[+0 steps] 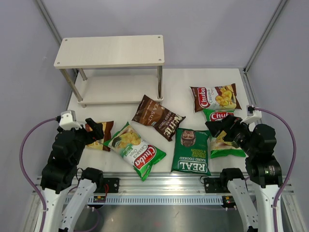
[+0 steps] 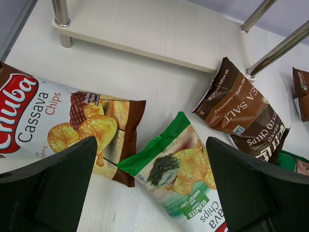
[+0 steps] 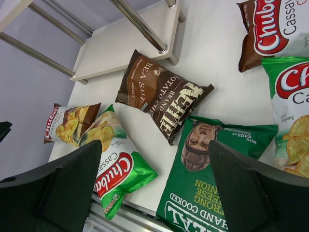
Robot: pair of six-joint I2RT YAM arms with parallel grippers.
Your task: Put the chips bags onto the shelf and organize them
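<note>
White worktop (image 1: 178, 84) carries everything. At its back stands the shelf (image 1: 110, 50), a two-tier rack of cream boards on silver legs, and we see both boards bare. All six glossy chips bags lie flat before it: dark green REAL bag (image 1: 191, 151), dark brown Sea Salt bag (image 1: 158, 117), left green Chuba bag (image 1: 134, 150), right green Chuba bag (image 1: 227, 149), right brown-and-white Chuba bag (image 1: 215, 97), left brown-and-white Chuba bag (image 1: 105, 137). Left jaws and right jaws gape, holding nothing. We judge the first pick pending: pinch a crimped end seam, lift gently, fill one board end first.
</note>
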